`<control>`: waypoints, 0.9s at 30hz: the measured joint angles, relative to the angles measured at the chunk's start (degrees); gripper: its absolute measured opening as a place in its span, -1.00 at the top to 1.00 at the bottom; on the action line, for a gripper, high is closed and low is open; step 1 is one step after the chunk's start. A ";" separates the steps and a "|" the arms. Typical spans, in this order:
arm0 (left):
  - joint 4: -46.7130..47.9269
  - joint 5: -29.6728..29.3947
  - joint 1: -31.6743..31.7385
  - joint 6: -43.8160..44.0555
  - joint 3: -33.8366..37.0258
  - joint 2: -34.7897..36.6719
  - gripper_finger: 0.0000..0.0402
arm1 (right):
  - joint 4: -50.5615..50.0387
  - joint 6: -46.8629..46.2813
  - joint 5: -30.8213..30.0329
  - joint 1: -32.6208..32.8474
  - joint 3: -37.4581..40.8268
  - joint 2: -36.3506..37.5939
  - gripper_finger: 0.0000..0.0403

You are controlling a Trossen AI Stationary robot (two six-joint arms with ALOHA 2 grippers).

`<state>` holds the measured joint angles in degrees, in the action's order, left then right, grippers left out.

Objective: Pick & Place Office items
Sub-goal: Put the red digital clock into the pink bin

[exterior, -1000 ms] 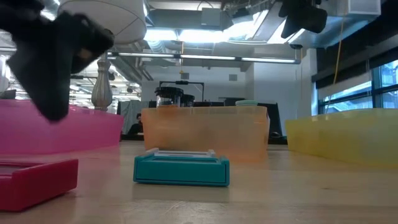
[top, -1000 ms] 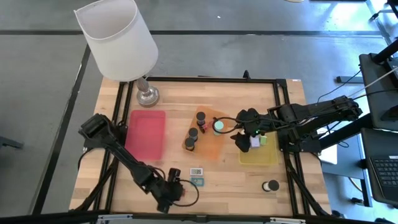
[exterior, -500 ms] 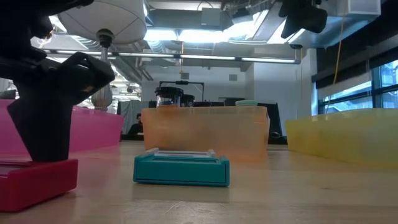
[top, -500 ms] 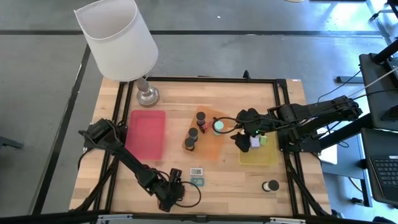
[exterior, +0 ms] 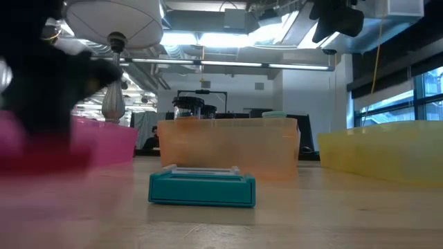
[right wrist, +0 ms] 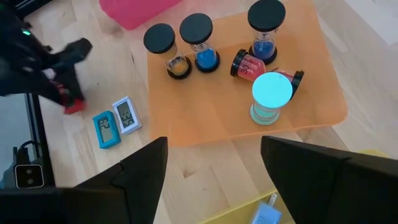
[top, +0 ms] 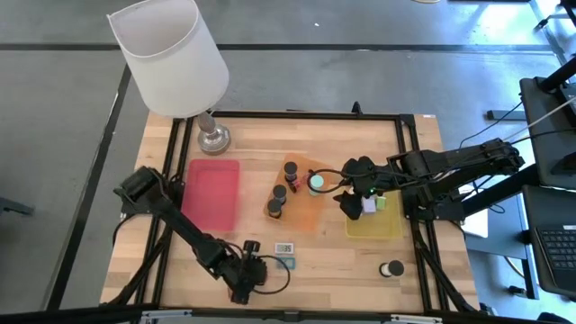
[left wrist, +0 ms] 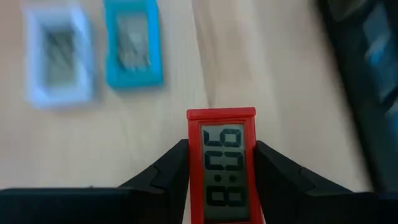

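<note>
My left gripper (top: pixel 253 274) is near the table's front edge, shut on a small red digital clock (left wrist: pixel 222 155). A white clock (top: pixel 284 247) and a teal clock (top: pixel 288 262) lie flat on the wood just right of it; both show in the left wrist view, the white one (left wrist: pixel 59 53) and the teal one (left wrist: pixel 132 46). My right gripper (right wrist: pixel 212 149) is open and empty, hovering over the gap between the orange tray (top: pixel 310 216) and the yellow tray (top: pixel 373 223). The orange tray holds black-capped timers (right wrist: pixel 197 40), a red one lying down (right wrist: pixel 249 64) and a teal-topped one (right wrist: pixel 272 90). My left gripper pinches the red clock by its two long sides (left wrist: pixel 193 171) between its two fingers (left wrist: pixel 168 177). The clock lies along the fingers, its display toward the wrist camera and its far end sticking out past the fingertips. In the low view it no longer lies on the wood.
A big white-shaded lamp (top: pixel 171 49) with a metal base (top: pixel 213 138) stands at the far left. A pink tray (top: pixel 211 193) lies left of the orange one. A lavender block (top: pixel 369 205) is in the yellow tray. A small round item (top: pixel 391 268) stands at front right.
My left gripper has come down onto the red clock on the table, taken hold of it and raised it off the wood; it is blurred with motion in the low view. The teal and white clocks have stayed put.
</note>
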<state>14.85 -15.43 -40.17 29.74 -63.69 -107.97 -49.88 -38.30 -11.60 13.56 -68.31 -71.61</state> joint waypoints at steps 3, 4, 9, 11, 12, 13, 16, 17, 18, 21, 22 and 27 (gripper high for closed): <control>0.38 -4.11 0.38 0.07 -0.17 4.71 0.28 | 0.27 -0.28 0.00 0.00 0.00 0.00 -0.29; 0.94 -5.78 0.64 0.22 -0.21 6.21 0.28 | 0.27 -0.42 0.00 -0.01 0.00 0.00 -0.29; 11.66 -14.76 2.87 10.11 -0.26 16.20 0.28 | 0.27 -2.19 -0.02 0.00 0.00 0.00 -0.29; 18.66 -17.08 4.55 16.79 -0.26 20.49 0.28 | 0.32 -3.09 -0.02 -0.02 0.00 0.00 -0.29; 22.03 -17.91 5.41 19.87 -0.26 22.39 0.28 | 0.34 -3.29 -0.06 -0.01 0.00 0.00 -0.29; 25.96 -19.08 6.28 23.00 -0.26 24.56 0.28 | 0.35 -3.44 -0.45 0.01 0.00 0.00 -0.29; 38.11 -20.93 8.92 31.42 -0.32 29.46 0.28 | 0.43 -5.00 -2.29 0.01 0.00 0.00 -0.29; 42.51 -21.07 9.83 34.62 -0.32 30.51 0.27 | 0.47 -5.74 -2.80 0.01 0.00 0.00 -0.29; 46.63 -21.01 10.86 38.05 -0.32 31.46 0.27 | 0.54 -6.30 -2.95 0.01 0.00 0.00 -0.29; 58.69 -19.50 13.73 50.07 -0.32 32.99 0.27 | 0.60 -6.93 -3.02 -0.02 0.00 0.00 -0.29; 62.04 -18.70 14.57 53.77 -0.32 33.03 0.27 | 0.58 -7.33 -3.03 -0.01 0.00 0.00 -0.29; 71.87 -16.53 18.24 63.97 -0.21 32.44 0.27 | 0.60 -7.76 -3.46 -0.02 0.00 0.00 -0.29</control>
<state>86.72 -31.96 -21.93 93.71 -63.90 -75.53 -49.28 -46.06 -15.06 13.54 -68.31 -71.61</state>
